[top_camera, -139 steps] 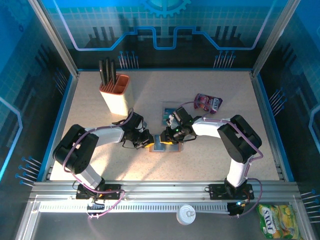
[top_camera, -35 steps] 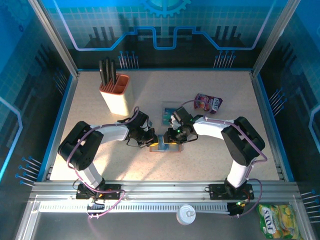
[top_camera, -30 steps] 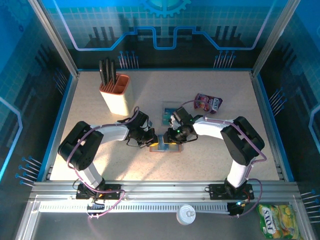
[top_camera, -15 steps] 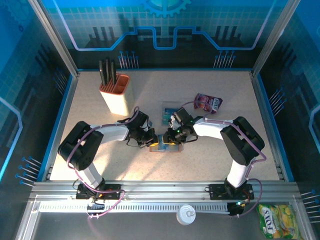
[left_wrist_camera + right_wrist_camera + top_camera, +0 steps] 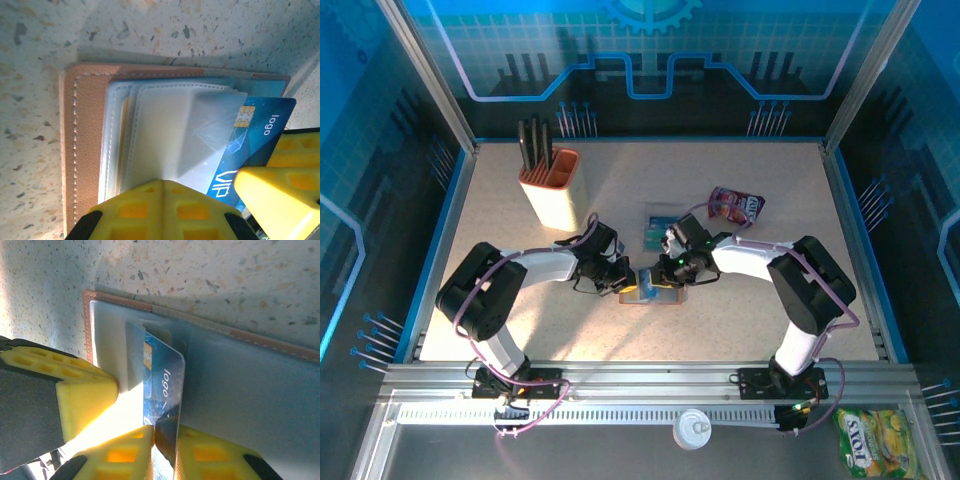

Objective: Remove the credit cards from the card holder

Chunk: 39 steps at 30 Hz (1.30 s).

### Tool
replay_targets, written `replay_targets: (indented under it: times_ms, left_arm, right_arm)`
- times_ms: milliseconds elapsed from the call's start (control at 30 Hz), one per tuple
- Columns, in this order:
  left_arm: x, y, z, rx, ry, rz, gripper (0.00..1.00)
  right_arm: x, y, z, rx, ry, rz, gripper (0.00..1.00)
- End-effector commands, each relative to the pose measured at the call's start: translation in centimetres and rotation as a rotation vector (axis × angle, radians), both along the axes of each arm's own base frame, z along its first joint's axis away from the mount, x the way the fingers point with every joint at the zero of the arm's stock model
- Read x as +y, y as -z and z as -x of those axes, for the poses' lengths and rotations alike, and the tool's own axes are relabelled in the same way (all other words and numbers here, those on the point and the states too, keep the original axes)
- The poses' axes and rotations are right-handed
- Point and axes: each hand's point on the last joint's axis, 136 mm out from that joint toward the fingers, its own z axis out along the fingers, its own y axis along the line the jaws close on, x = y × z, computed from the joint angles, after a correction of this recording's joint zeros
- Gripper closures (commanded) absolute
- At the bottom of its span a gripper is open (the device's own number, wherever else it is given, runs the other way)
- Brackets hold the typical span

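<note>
prob. robot lab: blue-panelled enclosure (image 5: 650, 60)

One card holder (image 5: 85, 150), two cards (image 5: 657, 228) (image 5: 260, 130) (blue), one pouch (image 5: 737, 206), one knife block (image 5: 549, 195)

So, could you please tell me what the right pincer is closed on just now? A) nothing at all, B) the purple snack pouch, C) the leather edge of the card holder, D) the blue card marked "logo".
D: in the right wrist view the right pincer has a yellow finger on either side of the blue card, which sticks partly out of a pocket of the card holder.
</note>
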Motion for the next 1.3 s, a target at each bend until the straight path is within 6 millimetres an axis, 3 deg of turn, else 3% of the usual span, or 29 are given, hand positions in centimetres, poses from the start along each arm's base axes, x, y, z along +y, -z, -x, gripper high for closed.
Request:
replay_targets:
  times_ms: [0, 233, 967, 1267]
  left_arm:
    - [0.8, 1.5, 1.4, 0.056, 0.009, -0.046, 0.98]
    - [0.7, 1.3, 1.3, 0.051, 0.011, -0.043, 0.98]
    - [0.5, 0.8, 1.0, 0.038, 0.01, -0.033, 0.98]
    - [-0.4, -1.6, 0.1, 0.002, 0.014, 0.012, 0.97]
  right_arm:
    - [-1.1, -0.4, 0.1, -0.008, 0.004, 0.013, 0.81]
    - [-2.0, -1.1, 0.2, -0.019, 0.006, 0.02, 0.82]
    - [-0.7, -1.0, 0.1, -0.005, 0.002, -0.043, 0.84]
    - [-1.7, 0.1, 0.3, 0.008, 0.014, 0.012, 0.76]
